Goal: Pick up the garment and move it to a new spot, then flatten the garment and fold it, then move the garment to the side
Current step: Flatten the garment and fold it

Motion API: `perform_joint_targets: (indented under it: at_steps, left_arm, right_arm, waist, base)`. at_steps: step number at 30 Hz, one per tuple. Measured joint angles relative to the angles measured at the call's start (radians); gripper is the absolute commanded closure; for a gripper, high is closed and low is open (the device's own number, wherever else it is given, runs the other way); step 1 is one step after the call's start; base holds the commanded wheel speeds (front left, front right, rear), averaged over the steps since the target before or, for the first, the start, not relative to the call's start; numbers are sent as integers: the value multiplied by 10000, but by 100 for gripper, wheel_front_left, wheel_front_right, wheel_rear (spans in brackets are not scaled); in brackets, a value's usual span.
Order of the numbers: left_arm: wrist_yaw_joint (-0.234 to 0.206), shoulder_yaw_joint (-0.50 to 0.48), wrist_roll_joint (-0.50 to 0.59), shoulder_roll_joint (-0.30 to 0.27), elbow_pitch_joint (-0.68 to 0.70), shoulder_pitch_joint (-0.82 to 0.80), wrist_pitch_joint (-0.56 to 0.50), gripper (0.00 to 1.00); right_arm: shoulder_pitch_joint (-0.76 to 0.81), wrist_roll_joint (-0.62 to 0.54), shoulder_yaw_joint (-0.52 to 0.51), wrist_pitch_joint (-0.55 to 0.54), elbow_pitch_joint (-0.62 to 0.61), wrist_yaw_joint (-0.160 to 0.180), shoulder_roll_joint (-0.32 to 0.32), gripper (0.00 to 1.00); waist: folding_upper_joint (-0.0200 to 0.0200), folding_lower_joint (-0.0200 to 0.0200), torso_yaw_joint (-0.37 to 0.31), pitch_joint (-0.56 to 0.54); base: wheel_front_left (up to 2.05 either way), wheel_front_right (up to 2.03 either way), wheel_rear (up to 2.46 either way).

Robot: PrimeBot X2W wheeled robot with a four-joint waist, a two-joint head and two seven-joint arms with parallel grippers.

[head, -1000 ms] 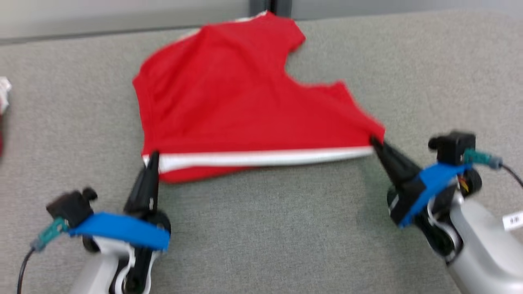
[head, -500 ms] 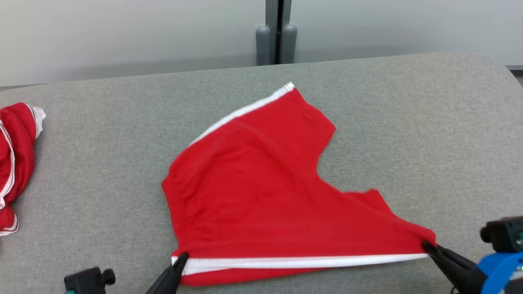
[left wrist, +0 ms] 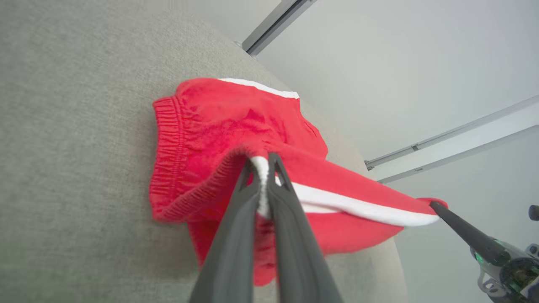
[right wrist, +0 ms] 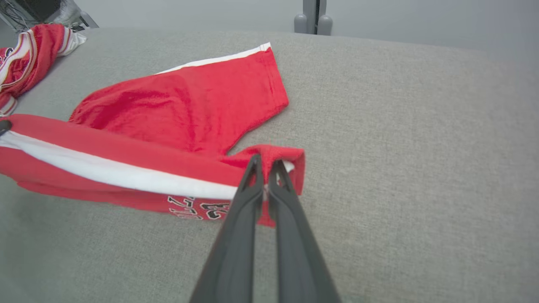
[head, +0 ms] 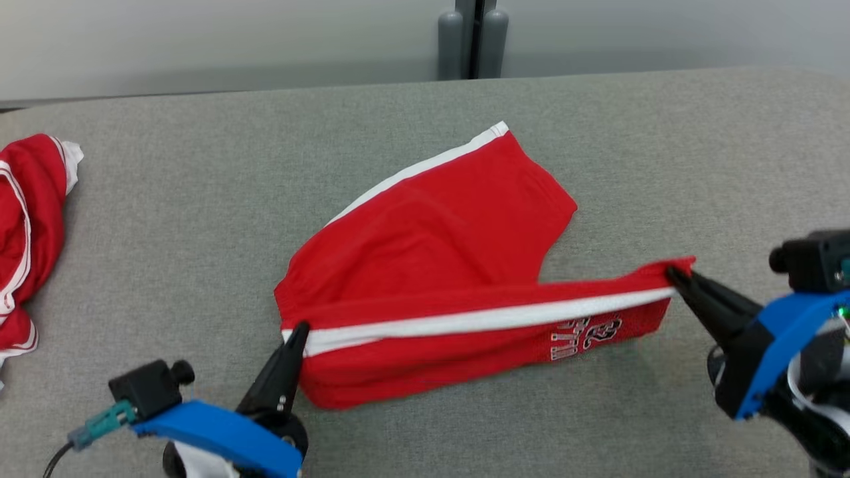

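**Head view.** The red shorts [head: 431, 226] are seen mid-way across the grey padded surface [head: 166, 199]. Their near side edge, marked by the white stripe [head: 478, 320], is raised off the surface and drawn taut from left to right. The left gripper [head: 300, 330] is closed on the waistband corner at the left end. The right gripper [head: 672, 271] is closed on the leg hem at the right end. The rest of the shorts lies flat beyond this held line, with the other leg pointing far and right. A second red garment [head: 26, 226] lies bunched at the far left, well apart.

**Left wrist view.** The left gripper's [left wrist: 262, 162] fingers are pressed together on the white stripe where it meets the ribbed waistband [left wrist: 166, 139]. The stripe is seen running off to the right gripper [left wrist: 433, 205].

**Right wrist view.** The right gripper [right wrist: 264, 162] is pinched on the folded-over leg hem [right wrist: 294, 158]. A printed number [right wrist: 198, 209] hangs below the stripe, and the flat leg [right wrist: 189, 105] lies farther off and to the left.

The fold is judged to turn on one relation. The held edge runs left to right, and the resting leg lies on its far side. The right end is held somewhat farther away than the left, so the line is skewed. It would probably need squaring as both ends are carried away together.
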State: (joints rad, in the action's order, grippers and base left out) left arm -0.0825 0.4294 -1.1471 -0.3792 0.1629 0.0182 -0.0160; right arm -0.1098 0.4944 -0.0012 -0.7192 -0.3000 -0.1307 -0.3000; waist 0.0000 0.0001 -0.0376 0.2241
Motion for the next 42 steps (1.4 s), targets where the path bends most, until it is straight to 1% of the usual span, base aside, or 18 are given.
perform_joint_targets:
  at_steps: [2,6,8,12,14,18,22,23,24,25,26,27,34,38,39,42]
  left_arm:
    - [35,13,98,278,-491,-728,42,100]
    - [44,-261,205,1060,-1574,-2136,585,100]
    - [142,-251,247,1319,-2217,-2809,652,100]
    - [430,-169,359,1684,-3398,-3811,779,100]
    - [619,-165,401,1850,-3837,-4229,909,100]
    - [918,-29,477,2052,-4562,-4628,1035,100]
    - [1143,25,487,2357,-4999,-4904,1254,100]
    - [1181,29,487,2428,-5087,-4956,1331,95]
    - [1214,52,489,2483,-5168,-4990,1369,86]
    - [1273,67,489,2548,-5258,-5044,1417,70]
    - [1281,69,483,2615,-5344,-5097,1450,53]
    - [1306,73,483,2669,-5428,-5136,1509,0]
    - [1522,274,596,2700,-5883,-5062,1781,0]
    - [1643,293,892,2447,-5864,-4531,2261,0]
    - [1714,-6,1024,2316,-5760,-4165,2571,0]
    - [1753,-303,1542,2169,-5590,-3932,2738,0]
  right_arm:
    - [-1033,33,370,140,669,0,-184,100]
    - [-3073,146,965,581,1994,0,-441,100]
    - [-3979,178,1248,796,2765,2,-506,100]
    - [-5488,215,1852,1285,4305,2,-527,100]
    - [-6102,249,1965,1634,5028,2,-460,100]
    - [-7055,167,2259,2042,6347,2,-232,100]
    - [-7769,125,2529,2311,7311,2,-215,100]
    - [-7890,107,2562,2383,7528,2,-217,100]
    - [-7993,109,2592,2439,7728,2,-222,100]
    - [-8084,121,2608,2512,7938,2,-226,91]
    - [-8143,151,2646,2600,8088,2,-232,23]
    - [-8184,182,2677,2744,8230,2,-230,0]
    - [-8169,554,3045,3208,8968,2,-318,0]
    - [-7740,876,3221,3185,9175,2,-537,0]
    - [-7390,1030,3325,3170,9200,2,-765,0]
    - [-7146,1152,3304,3250,9246,2,-857,0]
  waist:
    - [0,1,111,207]
    - [0,1,392,754]
    - [0,1,565,1053]
    - [0,2,971,1578]
    - [0,2,1174,1811]
    - [0,2,1535,2194]
    - [0,1,1870,2435]
    - [0,1,1944,2479]
    - [0,1,2013,2517]
    - [0,1,2083,2546]
    - [0,1,2145,2566]
    - [0,0,2193,2581]
    - [0,1,2273,2294]
    - [0,0,2227,1878]
    - [0,-1,2175,1535]
    - [0,-3,2084,1272]
  base:
    - [0,0,0]
    - [0,0,0]
    - [0,0,0]
    - [0,0,0]
    - [0,0,0]
    - [0,0,0]
    - [0,0,0]
    - [0,0,0]
    - [0,0,0]
    - [0,0,0]
    - [0,0,0]
    - [0,0,0]
    - [0,0,0]
    - [0,0,0]
    - [0,0,0]
    - [0,0,0]
